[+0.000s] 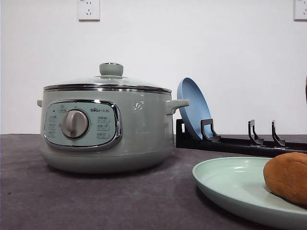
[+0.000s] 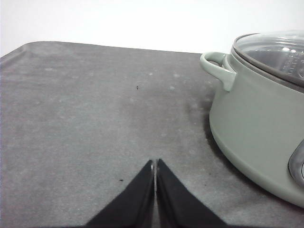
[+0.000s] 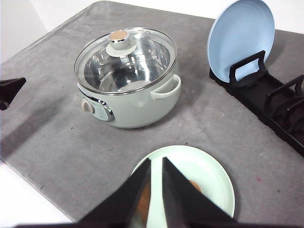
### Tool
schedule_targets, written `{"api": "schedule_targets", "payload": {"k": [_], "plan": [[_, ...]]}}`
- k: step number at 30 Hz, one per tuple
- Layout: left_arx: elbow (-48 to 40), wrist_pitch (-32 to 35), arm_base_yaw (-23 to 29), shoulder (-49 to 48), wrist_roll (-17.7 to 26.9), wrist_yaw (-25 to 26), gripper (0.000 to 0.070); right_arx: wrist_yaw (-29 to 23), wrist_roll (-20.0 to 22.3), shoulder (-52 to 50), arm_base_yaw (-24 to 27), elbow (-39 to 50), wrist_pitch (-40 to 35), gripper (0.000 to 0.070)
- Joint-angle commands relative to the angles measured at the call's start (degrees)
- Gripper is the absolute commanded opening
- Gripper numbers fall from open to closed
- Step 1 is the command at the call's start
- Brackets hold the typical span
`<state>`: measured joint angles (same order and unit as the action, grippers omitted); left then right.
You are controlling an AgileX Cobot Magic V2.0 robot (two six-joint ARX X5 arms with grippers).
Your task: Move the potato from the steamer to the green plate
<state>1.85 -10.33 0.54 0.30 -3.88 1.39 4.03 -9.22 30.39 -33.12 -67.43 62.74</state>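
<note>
Lying on the green plate [image 1: 225,184] at near right, the potato [image 1: 287,178] is sitting beneath the slightly parted right gripper [image 3: 156,173], right of the lidded steamer [image 1: 105,129], while the left gripper [image 2: 155,173] is hovering closed and empty.

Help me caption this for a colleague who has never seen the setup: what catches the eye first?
The big sage-green steamer with its glass lid on stands left of centre on the grey table. Front right, the potato sits on the green plate. Behind, a blue plate stands upright in a black rack.

potato [image 1: 288,178] on green plate [image 1: 230,184]
</note>
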Motion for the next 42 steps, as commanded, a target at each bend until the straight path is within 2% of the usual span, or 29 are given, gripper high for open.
{"api": "schedule_targets", "payload": {"k": [1,2,5,8,13,16,20,25,35,42], "plan": [[-1.2,-0.3,0.1,-0.1,-0.1,-0.1,0.0000,-2.8,0.8,-0.2,1.1,-0.4,-0.8,0.0032],[-1.2,-0.3,0.1,-0.1,-0.1,-0.1,0.0000,-4.2,0.9,-0.5,2.6,0.2,-1.4,0.0032],[-1.2,-0.4,0.1,-0.1,-0.1,-0.1,0.0000,-3.9,0.9,-2.7,8.8,5.2,-7.4,0.0032],[-1.2,-0.4,0.1,-0.1,-0.1,-0.1,0.0000,-4.1,1.2,-6.6,14.8,14.4,-16.9,0.0032],[-1.2,-0.4,0.1,-0.1,-0.1,-0.1,0.0000,-4.1,6.3,-14.9,22.6,32.5,-33.0,0.0032],[-1.2,-0.4,0.1,-0.1,-0.1,-0.1,0.0000,-4.1,8.2,-20.0,26.5,42.2,-38.5,0.0032],[-1.2,-0.4,0.1,-0.1,-0.1,-0.1,0.0000,-4.0,8.1,-25.7,30.6,52.1,-42.4,0.0032],[-1.2,-0.4,0.1,-0.1,-0.1,-0.1,0.0000,-4.0,8.2,-30.1,33.2,59.7,-47.3,0.0032],[-1.2,-0.4,0.1,-0.1,-0.1,-0.1,0.0000,-3.8,8.1,-30.2,33.8,66.5,-54.4,0.0031],[-1.2,-0.4,0.1,-0.1,-0.1,-0.1,0.0000,-3.6,7.9,-30.2,33.7,66.8,-53.3,0.0032]]}}
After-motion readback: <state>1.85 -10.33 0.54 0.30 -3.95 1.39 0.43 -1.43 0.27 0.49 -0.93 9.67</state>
